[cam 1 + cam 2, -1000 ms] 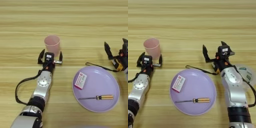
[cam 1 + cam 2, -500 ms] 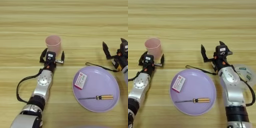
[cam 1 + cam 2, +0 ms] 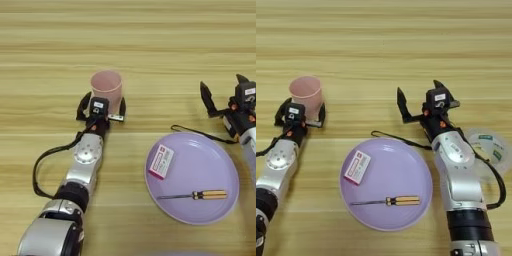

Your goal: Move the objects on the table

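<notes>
Pink cup (image 3: 106, 88), smooth and round, stands between left tool's (image 3: 100, 106) spread fingers; right tool (image 3: 421, 100) spread.

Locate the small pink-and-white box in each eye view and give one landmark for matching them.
Left eye view: the box lies right of centre, on the left part of the lilac plate.
Right eye view: the box lies left of centre, on the same part of the plate.
Shared landmark: the screwdriver just below it.
</notes>
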`<state>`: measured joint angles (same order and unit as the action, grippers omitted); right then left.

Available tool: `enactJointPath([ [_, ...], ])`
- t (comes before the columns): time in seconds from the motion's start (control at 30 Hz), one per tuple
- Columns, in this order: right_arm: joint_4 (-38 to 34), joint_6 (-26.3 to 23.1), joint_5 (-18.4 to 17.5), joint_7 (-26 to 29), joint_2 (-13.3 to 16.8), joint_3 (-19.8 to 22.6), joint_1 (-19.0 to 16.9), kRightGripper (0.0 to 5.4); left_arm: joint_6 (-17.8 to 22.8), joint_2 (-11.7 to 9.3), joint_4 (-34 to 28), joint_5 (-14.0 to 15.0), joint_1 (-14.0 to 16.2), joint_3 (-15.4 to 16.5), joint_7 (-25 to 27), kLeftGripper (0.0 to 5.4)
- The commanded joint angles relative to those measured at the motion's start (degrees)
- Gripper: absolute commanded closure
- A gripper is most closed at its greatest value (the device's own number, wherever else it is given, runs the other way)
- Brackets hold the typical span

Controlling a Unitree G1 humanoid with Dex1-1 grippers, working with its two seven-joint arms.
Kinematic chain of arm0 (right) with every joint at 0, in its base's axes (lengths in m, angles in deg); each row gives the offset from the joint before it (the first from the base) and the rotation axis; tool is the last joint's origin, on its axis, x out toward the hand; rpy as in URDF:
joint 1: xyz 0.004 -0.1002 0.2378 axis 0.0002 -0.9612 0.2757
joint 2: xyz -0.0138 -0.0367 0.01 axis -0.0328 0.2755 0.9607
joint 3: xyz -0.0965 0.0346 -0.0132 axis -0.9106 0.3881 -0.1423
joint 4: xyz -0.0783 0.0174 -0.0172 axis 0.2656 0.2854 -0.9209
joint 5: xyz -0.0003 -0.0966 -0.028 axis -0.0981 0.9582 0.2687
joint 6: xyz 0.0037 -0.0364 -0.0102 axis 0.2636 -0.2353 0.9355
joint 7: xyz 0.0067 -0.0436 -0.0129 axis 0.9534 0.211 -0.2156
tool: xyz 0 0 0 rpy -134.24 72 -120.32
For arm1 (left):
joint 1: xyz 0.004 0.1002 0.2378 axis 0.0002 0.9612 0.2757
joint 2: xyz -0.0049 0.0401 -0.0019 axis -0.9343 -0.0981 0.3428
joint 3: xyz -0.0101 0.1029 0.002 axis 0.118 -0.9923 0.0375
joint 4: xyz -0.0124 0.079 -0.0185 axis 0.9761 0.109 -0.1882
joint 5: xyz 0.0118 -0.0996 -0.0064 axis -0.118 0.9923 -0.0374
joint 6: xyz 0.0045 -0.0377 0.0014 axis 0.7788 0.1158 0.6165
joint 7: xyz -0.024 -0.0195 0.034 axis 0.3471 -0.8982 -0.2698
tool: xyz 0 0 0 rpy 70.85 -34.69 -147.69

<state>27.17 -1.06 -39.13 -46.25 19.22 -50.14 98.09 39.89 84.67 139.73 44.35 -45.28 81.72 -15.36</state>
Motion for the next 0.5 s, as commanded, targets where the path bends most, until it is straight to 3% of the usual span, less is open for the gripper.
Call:
enactJointPath([
  [0.03,-0.2,-0.4,0.5,-0.6,-0.3,-0.2,0.7,0.01,0.7,-0.4,1.3,-0.2,-1.9,-0.1,-0.1,0.0],
  [0.5,-0.3,-0.6,0.7,-1.0,-0.6,-0.6,0.7,0.01,0.5,-0.3,4.4,0.0,-4.8,-0.5,1.4,0.0],
])
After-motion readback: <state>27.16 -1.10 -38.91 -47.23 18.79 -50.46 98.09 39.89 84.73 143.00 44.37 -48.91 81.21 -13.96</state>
